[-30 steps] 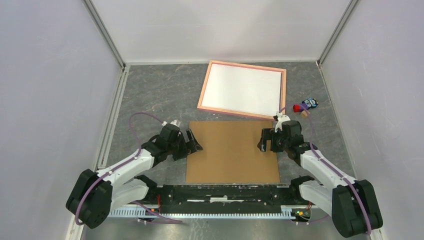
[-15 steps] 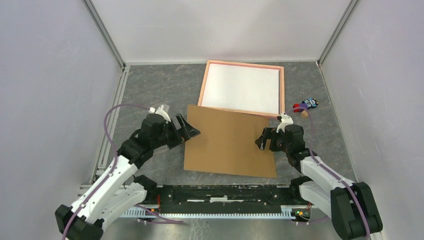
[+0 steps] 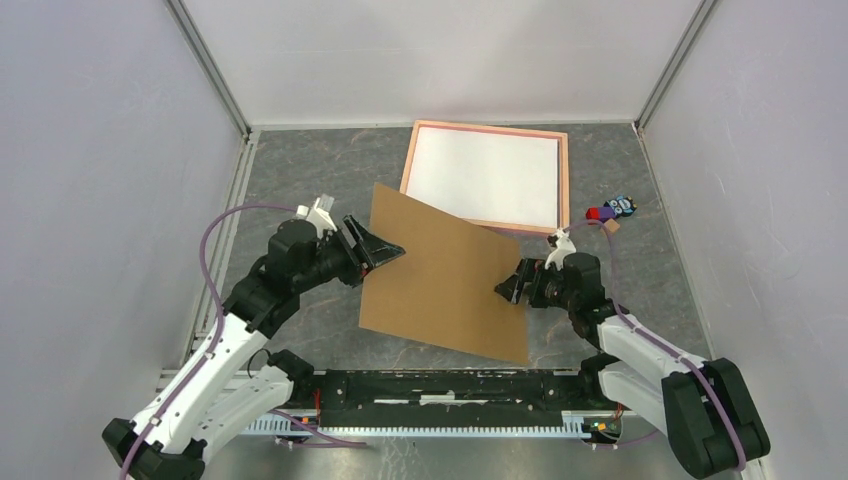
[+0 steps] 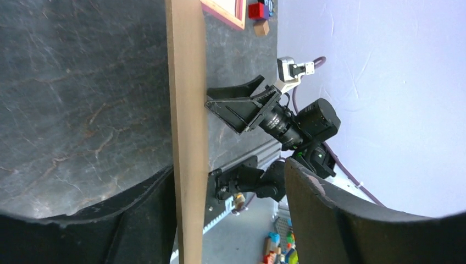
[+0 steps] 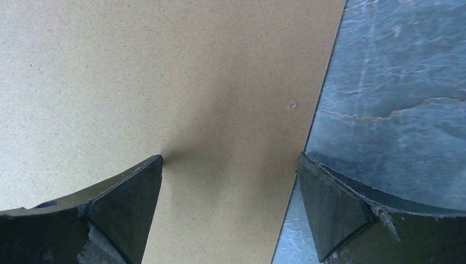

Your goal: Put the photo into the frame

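Grey marbled table (image 3: 300, 170), white walls on three sides. At the far centre-right, the frame (image 3: 566, 170), pink rails flat on the table. Inside the rails, the photo (image 3: 485, 178), white side up, filling the opening. Nearer the arms, a brown backing board (image 3: 445, 290), skewed; in the top view its far edge cuts across the frame's near-left corner. Left gripper (image 3: 385, 250) at the board's left edge: in the wrist view the board runs edge-on between the fingers, one finger hard against it, the other standing clear with a wide gap, so part-open and not clamped. Right gripper (image 3: 508, 283) at the board's right edge, fingers spread wide over the brown face, edge of the board between them, nothing gripped. Both grippers on the board only; photo and frame lie beyond it, apart from both sets of fingers, nearer to the right gripper than to the left. Small red and blue toys (image 3: 610, 212) just beside the frame's near-right corner.
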`<action>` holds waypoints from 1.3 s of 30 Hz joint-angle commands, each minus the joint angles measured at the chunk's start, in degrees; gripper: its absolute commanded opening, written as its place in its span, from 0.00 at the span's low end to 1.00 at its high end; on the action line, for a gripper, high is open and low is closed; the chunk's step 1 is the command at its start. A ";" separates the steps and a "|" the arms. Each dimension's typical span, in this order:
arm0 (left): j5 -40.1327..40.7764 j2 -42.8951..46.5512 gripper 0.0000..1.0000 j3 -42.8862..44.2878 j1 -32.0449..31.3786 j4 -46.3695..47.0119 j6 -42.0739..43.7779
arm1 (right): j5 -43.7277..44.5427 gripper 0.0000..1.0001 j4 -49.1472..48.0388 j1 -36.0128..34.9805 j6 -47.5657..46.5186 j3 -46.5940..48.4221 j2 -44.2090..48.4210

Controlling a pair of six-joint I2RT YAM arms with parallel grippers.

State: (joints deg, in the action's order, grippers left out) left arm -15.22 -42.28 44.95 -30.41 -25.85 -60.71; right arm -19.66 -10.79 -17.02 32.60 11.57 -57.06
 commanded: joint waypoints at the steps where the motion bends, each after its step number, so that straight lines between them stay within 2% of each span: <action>1: -4.39 -0.10 0.68 2.03 -0.66 5.11 -4.39 | -6.06 0.97 0.35 -1.72 2.55 -1.35 -0.80; 4: 0.51 -0.40 0.55 6.32 -0.69 -2.99 1.70 | -5.76 0.97 0.56 -1.89 2.16 -1.01 -1.55; 7: 4.43 -1.73 0.48 10.39 -0.66 -9.96 6.62 | -4.54 0.97 0.60 -2.84 1.12 -0.13 -1.48; 9: 6.16 -1.74 0.36 10.70 -0.62 -11.81 7.88 | -2.86 0.97 1.38 -4.20 -0.94 1.57 -1.61; 11: 7.83 -1.58 0.27 10.81 -0.61 -13.09 8.85 | -0.05 0.98 5.91 -6.12 -5.41 5.35 -2.45; 14: 10.56 -1.43 0.15 11.80 -0.61 -15.30 10.53 | 12.62 0.98 18.92 -10.91 -15.31 14.03 -3.07; 17: 12.41 -0.59 0.11 11.99 -0.59 -15.57 11.19 | 25.28 0.98 27.45 -16.36 -21.04 21.64 -1.69; 22: 14.32 -0.98 0.07 14.15 -0.64 -17.62 12.88 | 35.16 0.98 33.86 -30.22 -24.05 31.58 -0.83; 27: 14.87 -1.53 0.07 15.82 -0.59 -18.01 14.09 | 40.50 0.98 31.40 -52.00 -23.18 37.90 -2.71; 29: 14.98 -2.04 0.02 16.52 -0.61 -18.50 14.69 | 40.10 0.98 28.67 -59.10 -22.04 39.87 -4.70; 32: 15.03 -1.85 0.02 16.57 -0.63 -18.49 14.65 | 41.40 0.98 23.62 -67.08 -20.83 41.64 -7.11; 36: 16.98 -1.80 0.02 17.34 -0.66 -19.09 15.31 | 58.08 0.98 23.07 -76.17 -19.97 45.37 -13.54; 39: 17.48 -1.48 0.02 17.46 -0.62 -19.14 15.12 | 73.63 0.96 30.19 -80.17 -16.39 51.56 -21.82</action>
State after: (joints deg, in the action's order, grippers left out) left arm -0.84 -44.36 59.42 -30.96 -46.15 -48.93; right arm 31.81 15.16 -93.23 12.12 55.61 -71.33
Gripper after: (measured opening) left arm 0.137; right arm 0.980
